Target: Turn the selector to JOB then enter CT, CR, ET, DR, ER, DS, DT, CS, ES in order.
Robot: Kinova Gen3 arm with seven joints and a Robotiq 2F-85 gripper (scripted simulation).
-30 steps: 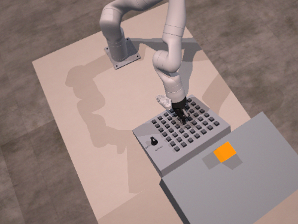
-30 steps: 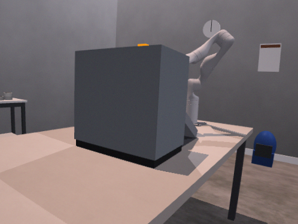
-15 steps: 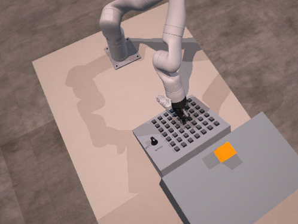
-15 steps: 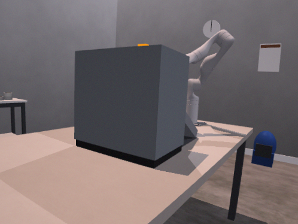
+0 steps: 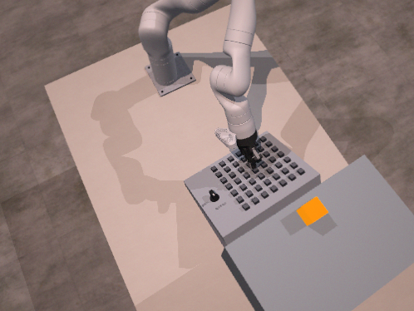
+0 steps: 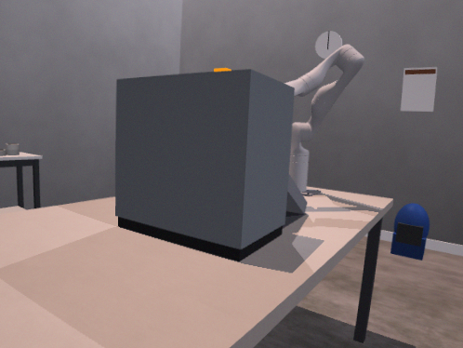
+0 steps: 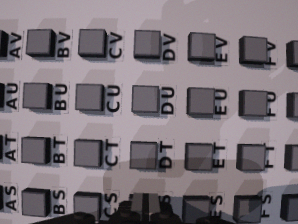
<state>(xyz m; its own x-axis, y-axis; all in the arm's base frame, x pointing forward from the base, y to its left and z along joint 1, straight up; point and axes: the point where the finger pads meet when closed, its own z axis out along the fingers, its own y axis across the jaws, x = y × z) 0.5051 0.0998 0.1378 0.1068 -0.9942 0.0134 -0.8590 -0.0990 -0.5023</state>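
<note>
Selector (image 5: 214, 195), a small black knob, sits at the near-left corner of a flat grey keypad panel (image 5: 199, 183) on the pale, matte tabletop (image 5: 104, 125). Seen from the top, the panel holds a grid of dark square keys (image 5: 266, 183), and a tall grey box (image 5: 332, 249) with an orange rectangle (image 5: 312, 210) on its top face adjoins it. A smooth white jointed arm (image 5: 237, 75) bends down from its bolted base plate (image 5: 170, 79), and its black pincer (image 5: 253, 163) points at the keys in the middle of the grid, fingers together with nothing between them.

From the exterior view, the grey box (image 6: 200, 158), plain-sided with a black base strip, hides the panel and pincer. Only part of the white arm (image 6: 325, 79), down to its base, shows behind it, along with a round wall clock (image 6: 328, 44), a wall poster (image 6: 418, 89) and a blue rounded object (image 6: 410, 231) on the floor.

In the wrist view, raised grey cube-shaped keys stand in rows on the light panel, each with a printed black label. The DT key (image 7: 144, 154) lies centre, with the CT key (image 7: 88, 153) to its left and the ET key (image 7: 198, 156) to its right. The closed fingertips fill the bottom edge, at the DS position between the CS key (image 7: 87, 204) and the ES key (image 7: 195, 207); contact cannot be judged.
</note>
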